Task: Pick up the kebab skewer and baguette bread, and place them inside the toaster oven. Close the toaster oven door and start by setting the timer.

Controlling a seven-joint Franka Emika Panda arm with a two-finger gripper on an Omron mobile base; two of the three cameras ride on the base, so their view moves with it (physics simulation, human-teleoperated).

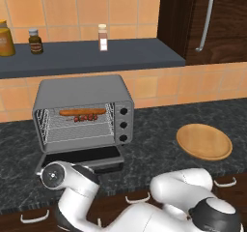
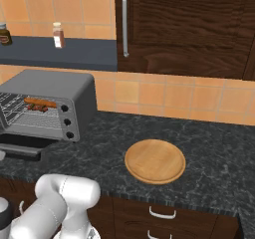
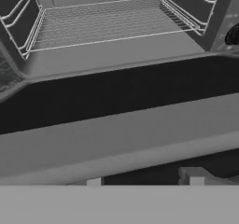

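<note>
The toaster oven (image 1: 82, 93) (image 2: 50, 83) stands on the dark counter with its door (image 1: 82, 158) (image 2: 20, 148) dropped flat in front. The baguette bread (image 1: 82, 112) (image 2: 40, 101) lies on the wire rack inside. The kebab skewer (image 1: 86, 118) (image 2: 39, 107) lies just in front of it. My arm reaches low in front of the door. In the hand view the door's dark glass (image 3: 116, 97) and the rack (image 3: 107, 22) lie ahead. My gripper (image 3: 144, 178) sits at the door's front edge, its tips apart with nothing visibly pinched.
Three black knobs (image 1: 124, 125) run down the oven's right front. A round wooden plate (image 1: 203, 141) (image 2: 154, 161) lies on the counter to the right. Jars and a spice bottle (image 1: 102, 37) stand on the shelf above. A dark cabinet (image 1: 212, 18) hangs at the right.
</note>
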